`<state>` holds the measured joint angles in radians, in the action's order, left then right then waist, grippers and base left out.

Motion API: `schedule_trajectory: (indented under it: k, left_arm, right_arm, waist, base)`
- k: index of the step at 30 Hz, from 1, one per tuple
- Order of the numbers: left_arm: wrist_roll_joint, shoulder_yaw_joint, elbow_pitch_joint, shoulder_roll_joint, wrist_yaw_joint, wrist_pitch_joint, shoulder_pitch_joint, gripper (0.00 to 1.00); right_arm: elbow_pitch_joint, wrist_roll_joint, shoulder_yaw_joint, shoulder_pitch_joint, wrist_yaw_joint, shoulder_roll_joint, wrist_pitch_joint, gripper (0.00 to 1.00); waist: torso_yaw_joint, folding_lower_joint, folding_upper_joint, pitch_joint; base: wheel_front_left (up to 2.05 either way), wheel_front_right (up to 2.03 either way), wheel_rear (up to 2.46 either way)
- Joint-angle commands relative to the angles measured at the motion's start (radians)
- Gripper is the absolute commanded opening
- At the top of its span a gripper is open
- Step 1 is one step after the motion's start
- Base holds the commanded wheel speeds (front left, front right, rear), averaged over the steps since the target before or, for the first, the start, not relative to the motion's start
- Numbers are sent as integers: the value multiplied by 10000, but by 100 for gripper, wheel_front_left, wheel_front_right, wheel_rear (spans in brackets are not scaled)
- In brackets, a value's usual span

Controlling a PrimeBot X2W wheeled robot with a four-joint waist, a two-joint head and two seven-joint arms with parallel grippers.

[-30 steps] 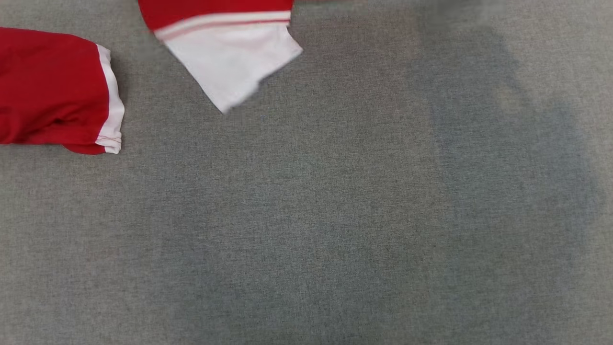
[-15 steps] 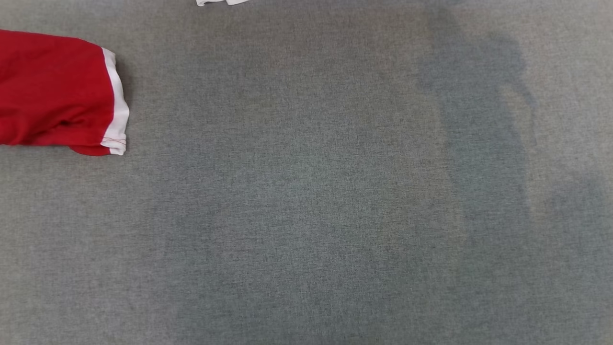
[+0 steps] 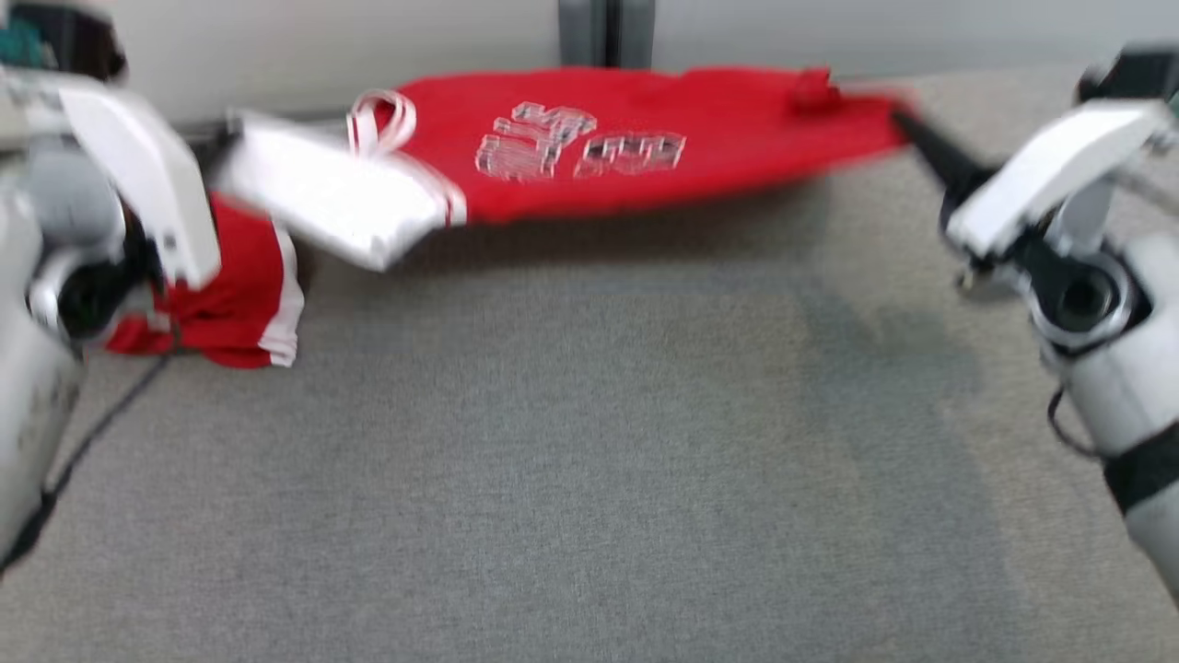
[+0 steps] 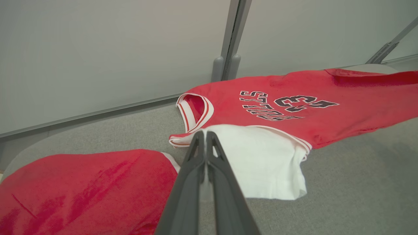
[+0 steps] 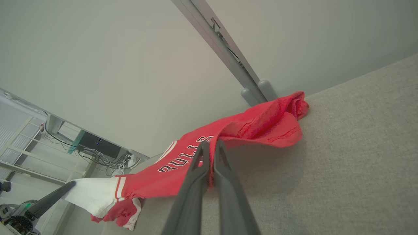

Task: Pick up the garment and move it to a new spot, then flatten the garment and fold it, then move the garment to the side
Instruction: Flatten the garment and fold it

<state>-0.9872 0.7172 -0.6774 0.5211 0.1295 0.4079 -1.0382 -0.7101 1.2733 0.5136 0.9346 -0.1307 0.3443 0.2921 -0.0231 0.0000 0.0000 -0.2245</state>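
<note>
Spanning the head view's 12 o'clock, the red jersey (image 3: 645,138) hangs stretched between both grippers over the far side of the grey table (image 3: 589,479). The left gripper (image 4: 205,134) is pinched tight on its white sleeve, and the right gripper (image 5: 210,145) is pinched on the red edge at 2 o'clock. Half a second ago the head camera looked lower, at bare table and the red trimmed piece (image 3: 239,313), which lies at 9 o'clock now as then.

One jersey (image 3: 645,120), one red cloth (image 3: 230,295); two tools (image 4: 204,133) (image 5: 210,143)
</note>
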Motion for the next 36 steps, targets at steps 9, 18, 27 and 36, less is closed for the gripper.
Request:
schedule_trajectory:
  k: [9,18,27,36]
  left_arm:
    - [-1279,258,1587,728,-541,1441,3233,0]
    - [-2430,570,4769,1924,-1799,2778,6147,0]
    - [-3166,700,7086,2871,-2818,3289,7909,0]
    - [-3404,800,7816,3190,-3163,3478,8483,0]
  right_arm:
    - [-29,54,1087,-2050,0,645,1518,0]
    - [938,-49,1474,-3914,0,1628,2316,0]
    - [1824,-174,1288,-5318,0,2314,3052,0]
    - [2550,-531,664,-6161,0,2550,3999,0]
  waist:
    - [-350,0,0,1789]
    - [-409,0,0,2232]
    - [-397,0,0,2189]
    - [-408,0,0,2204]
  base:
    - [0,0,0]
    - [0,0,0]
    - [0,0,0]
    - [0,0,0]
